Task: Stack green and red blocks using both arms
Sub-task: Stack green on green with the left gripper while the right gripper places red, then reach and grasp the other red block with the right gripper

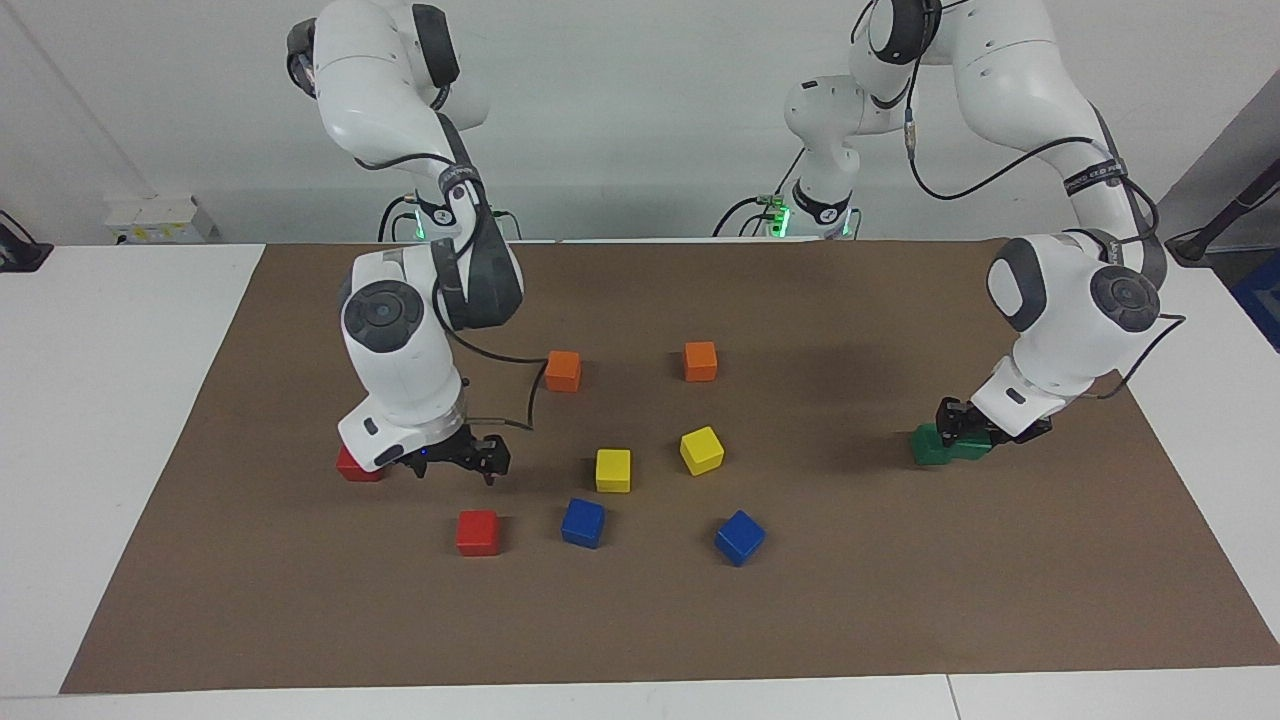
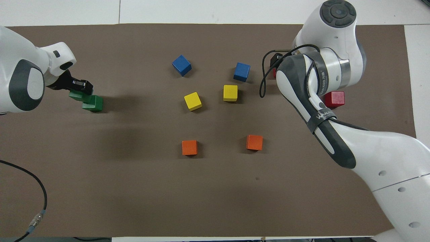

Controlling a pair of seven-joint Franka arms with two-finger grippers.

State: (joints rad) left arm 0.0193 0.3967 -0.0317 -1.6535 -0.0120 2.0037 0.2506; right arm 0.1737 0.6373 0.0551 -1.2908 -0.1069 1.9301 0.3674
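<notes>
Right arm (image 2: 312, 87) hides most of one red block (image 2: 274, 72) overhead

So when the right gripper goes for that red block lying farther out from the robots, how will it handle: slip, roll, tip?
The red block looks like a rigid, flat-faced cube resting squarely on the brown mat, so it probably won't roll or tip. Its glossy faces suggest it could slip in a loose pinch. The open right gripper hangs above the mat between the two red blocks.

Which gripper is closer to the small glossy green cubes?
Left. The left gripper is shut on a green cube; the right gripper hangs open by the red cubes.
</notes>
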